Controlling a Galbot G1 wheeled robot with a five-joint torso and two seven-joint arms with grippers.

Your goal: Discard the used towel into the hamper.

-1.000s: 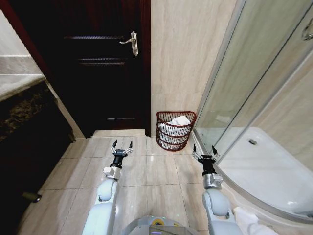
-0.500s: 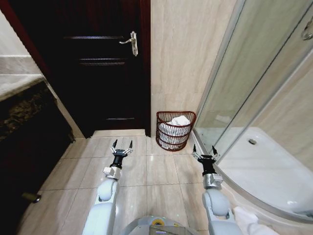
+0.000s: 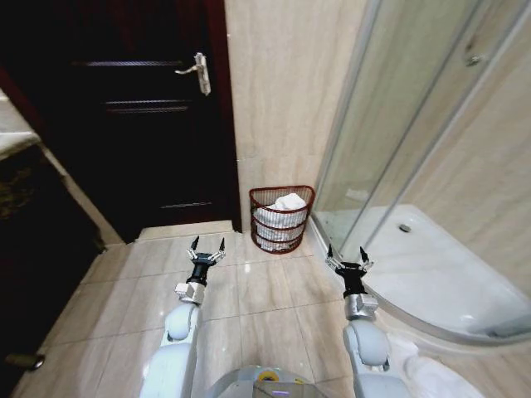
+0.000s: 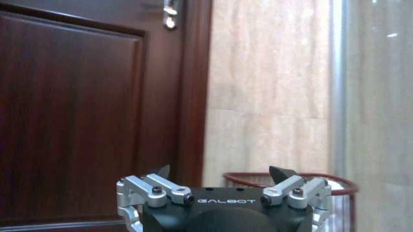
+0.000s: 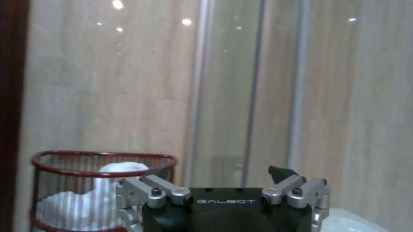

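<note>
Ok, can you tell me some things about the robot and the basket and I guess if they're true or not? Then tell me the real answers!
1. The hamper stands on the floor against the tiled wall. True.
2. The hamper is empty. False: a white towel lies inside it.
3. The left gripper is holding a towel. False: its fingers are open and hold nothing.
4. The right gripper is open and held above the floor. True.
5. The hamper sits between the dark door and the glass shower wall. True.
6. Both grippers are reaching into the hamper. False: both are short of it, over the floor tiles.
</note>
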